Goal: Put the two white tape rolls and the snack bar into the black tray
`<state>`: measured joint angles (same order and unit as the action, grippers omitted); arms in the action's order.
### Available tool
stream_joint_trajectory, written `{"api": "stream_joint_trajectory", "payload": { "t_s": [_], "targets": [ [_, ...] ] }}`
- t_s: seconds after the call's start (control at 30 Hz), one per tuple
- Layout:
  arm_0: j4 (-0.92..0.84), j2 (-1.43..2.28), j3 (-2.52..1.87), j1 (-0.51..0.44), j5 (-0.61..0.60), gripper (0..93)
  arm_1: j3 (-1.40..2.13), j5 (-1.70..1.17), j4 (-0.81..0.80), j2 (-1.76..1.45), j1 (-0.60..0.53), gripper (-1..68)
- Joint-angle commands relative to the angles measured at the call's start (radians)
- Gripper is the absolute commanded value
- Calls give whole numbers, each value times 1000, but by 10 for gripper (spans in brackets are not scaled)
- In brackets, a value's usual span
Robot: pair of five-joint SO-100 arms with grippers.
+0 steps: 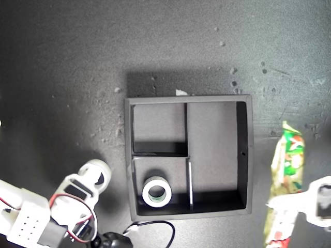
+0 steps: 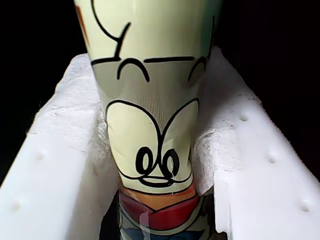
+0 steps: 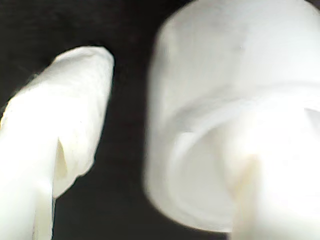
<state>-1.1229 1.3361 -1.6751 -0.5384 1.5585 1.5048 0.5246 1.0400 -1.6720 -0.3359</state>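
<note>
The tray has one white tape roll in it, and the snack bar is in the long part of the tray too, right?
Not quite. The black tray does hold one white tape roll, but the snack bar is outside it, on the table by the exterior view's right edge, between the pads of my first gripper. The exterior view shows this.

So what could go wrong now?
My first end effector pinches the snack bar near its middle, so a free end might sag and catch the black tray rim. My second end effector has a gap beside the loose tape roll, so that roll might slip or roll away.
</note>
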Motion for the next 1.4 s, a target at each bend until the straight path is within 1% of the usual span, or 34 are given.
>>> {"api": "stream_joint_trajectory", "payload": {
  "t_s": [0.0,0.13,0.27,0.37,0.47,0.6,0.77,0.83,0.87,0.9,0.93,0.97,1.07,1.13,1.2,1.27,1.37],
  "targets": [
    [-2,21,-20,29,26,0,-204,-46,107,141,57,-5],
    [-35,137,-21,43,-6,0,-373,-69,173,342,126,-5],
    [-193,262,49,98,-89,0,-503,-89,178,446,169,-5],
    [-318,304,187,170,-209,0,-594,-106,173,515,183,-5],
    [-373,298,368,247,-377,0,-661,-120,176,584,189,-5],
    [-413,201,592,322,-551,0,-678,-123,176,618,189,-5],
    [-430,-20,811,373,-675,0,-640,-114,176,620,183,-4],
    [-482,-153,968,374,-709,0,-629,-109,184,620,181,-3],
    [-537,-238,1089,374,-718,0,-626,-106,193,620,181,-1],
    [-606,-339,1241,374,-726,0,-624,-103,206,620,183,24],
    [-693,-459,1439,377,-732,0,-623,-101,218,620,184,74],
    [-713,-537,1560,383,-750,0,-623,-101,232,620,186,124],
    [-710,-561,1539,410,-741,0,-634,-103,273,620,181,274],
    [-710,-558,1516,416,-733,0,-653,-101,311,620,175,338],
    [-710,-546,1488,417,-726,0,-686,-97,357,620,170,366],
    [-710,-528,1443,422,-718,0,-733,-97,411,618,170,367],
    [-710,-518,1391,428,-706,0,-871,-98,517,607,173,351]
  ]
}}
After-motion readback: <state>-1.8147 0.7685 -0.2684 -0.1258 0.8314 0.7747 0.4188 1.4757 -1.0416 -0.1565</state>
